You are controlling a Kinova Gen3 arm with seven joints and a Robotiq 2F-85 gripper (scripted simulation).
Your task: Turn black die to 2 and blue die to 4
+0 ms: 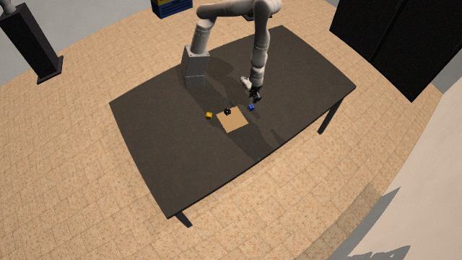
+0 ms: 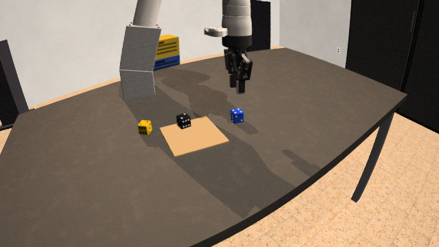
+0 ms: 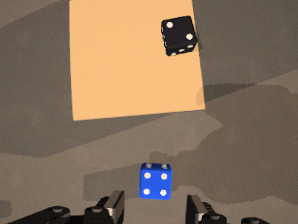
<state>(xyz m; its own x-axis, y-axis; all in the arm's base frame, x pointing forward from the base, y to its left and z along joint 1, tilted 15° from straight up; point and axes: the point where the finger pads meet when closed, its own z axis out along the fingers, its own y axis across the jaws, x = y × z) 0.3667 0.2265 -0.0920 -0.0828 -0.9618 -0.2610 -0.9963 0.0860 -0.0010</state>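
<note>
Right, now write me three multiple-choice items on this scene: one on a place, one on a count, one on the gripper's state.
1. Where is the blue die?
A) On the mat
B) On the table, off the mat
C) On the yellow die

2. How many pips are on top of the black die?
A) Two
B) Five
C) Six

3. How is the gripper?
A) Shut on the blue die
B) Shut on the mat
C) Partly open, holding nothing

1 B: table surface separates it from the mat.
2 A: the wrist view shows two pips.
3 C: its fingers stand apart above the blue die, nothing between them.
</note>
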